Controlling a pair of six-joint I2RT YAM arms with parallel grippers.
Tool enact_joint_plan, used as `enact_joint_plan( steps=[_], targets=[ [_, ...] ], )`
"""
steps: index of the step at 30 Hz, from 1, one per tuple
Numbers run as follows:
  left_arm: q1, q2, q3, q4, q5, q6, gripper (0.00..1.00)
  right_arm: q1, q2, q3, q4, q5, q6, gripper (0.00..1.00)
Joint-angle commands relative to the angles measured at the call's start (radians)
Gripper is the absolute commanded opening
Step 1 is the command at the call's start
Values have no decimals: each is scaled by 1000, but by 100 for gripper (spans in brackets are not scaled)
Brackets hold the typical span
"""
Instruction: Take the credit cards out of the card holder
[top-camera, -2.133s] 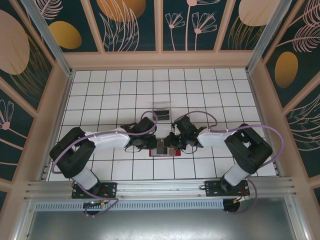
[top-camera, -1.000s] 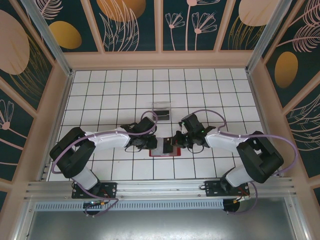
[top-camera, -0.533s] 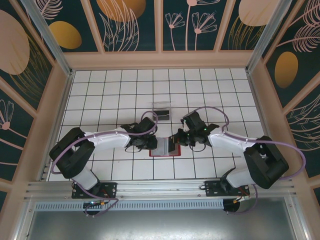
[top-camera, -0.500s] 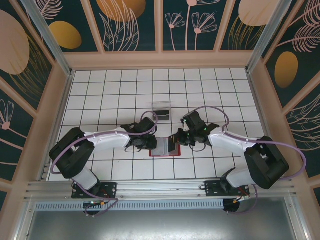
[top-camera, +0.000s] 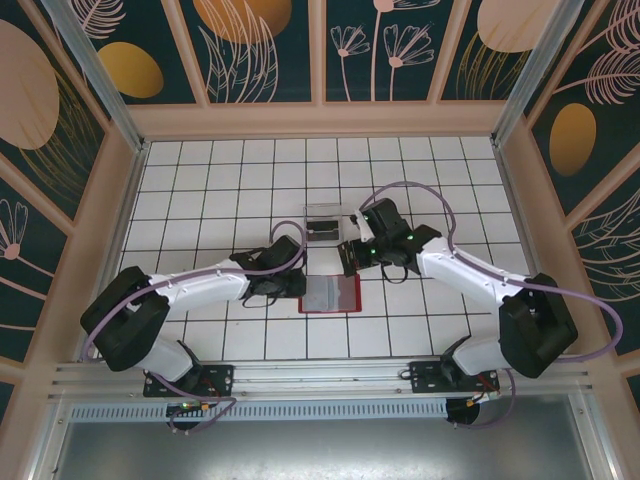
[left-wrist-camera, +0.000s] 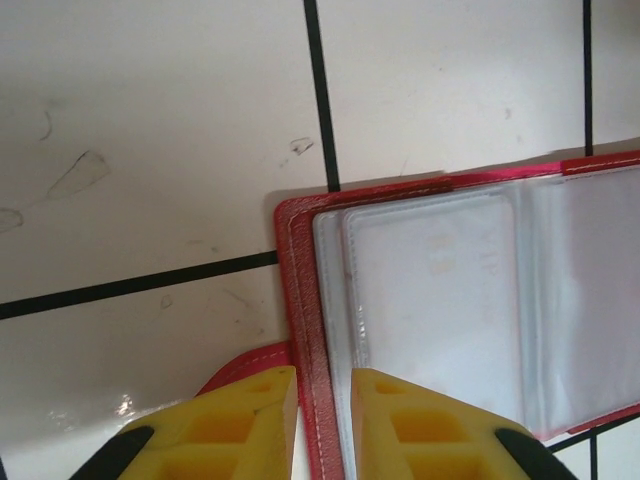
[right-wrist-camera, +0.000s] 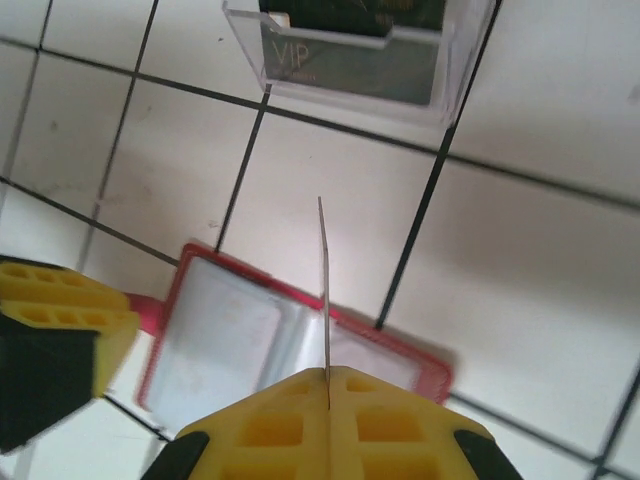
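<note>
The red card holder (top-camera: 345, 297) lies open on the table, its clear sleeves (left-wrist-camera: 440, 290) looking empty. My right gripper (right-wrist-camera: 328, 372) is shut on one credit card (right-wrist-camera: 322, 270), seen edge-on as a thin line, held above the table between the card holder (right-wrist-camera: 225, 345) and the clear box. In the top view that gripper (top-camera: 352, 254) is just behind the wallet's right half. My left gripper (left-wrist-camera: 322, 400) is at the wallet's left end, its jaws a narrow gap apart over the red rim (left-wrist-camera: 300, 300) and the closing tab.
A small clear plastic box (right-wrist-camera: 350, 60) stands just beyond the wallet with dark cards in it, one marked VIP; in the top view the box (top-camera: 323, 221) is one tile behind the wallet. My left finger (right-wrist-camera: 50, 340) shows beside the wallet's left end.
My right gripper has lifted the card off the wallet and carried it back toward the clear box. The left arm has drawn back a little but stays at the wallet's left edge.
</note>
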Motion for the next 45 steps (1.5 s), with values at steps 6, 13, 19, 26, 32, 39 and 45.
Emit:
enact_joint_plan(
  steps=[6, 13, 19, 26, 32, 39, 45],
  targets=[
    [-5, -11, -33, 10, -22, -21, 24, 24, 86, 147, -109, 67, -661, 0],
    [-6, -23, -63, 29, -20, -24, 24, 31, 220, 300, -217, 123, -965, 0],
    [-6, -36, -78, 30, -20, -31, 24, 31, 308, 436, -288, 136, -1145, 0],
    [-6, -53, -90, 35, -18, -40, 25, 32, 447, 631, -381, 142, -1256, 0],
    [-5, -66, -101, 42, -12, -52, 25, 35, 560, 803, -449, 105, -1299, 0],
    [-6, -77, -111, 37, -16, -53, 25, 40, 664, 934, -532, 63, -1319, 0],
    [-6, -85, -108, 33, -25, -56, 25, 36, 732, 990, -584, 54, -1325, 0]
  ],
)
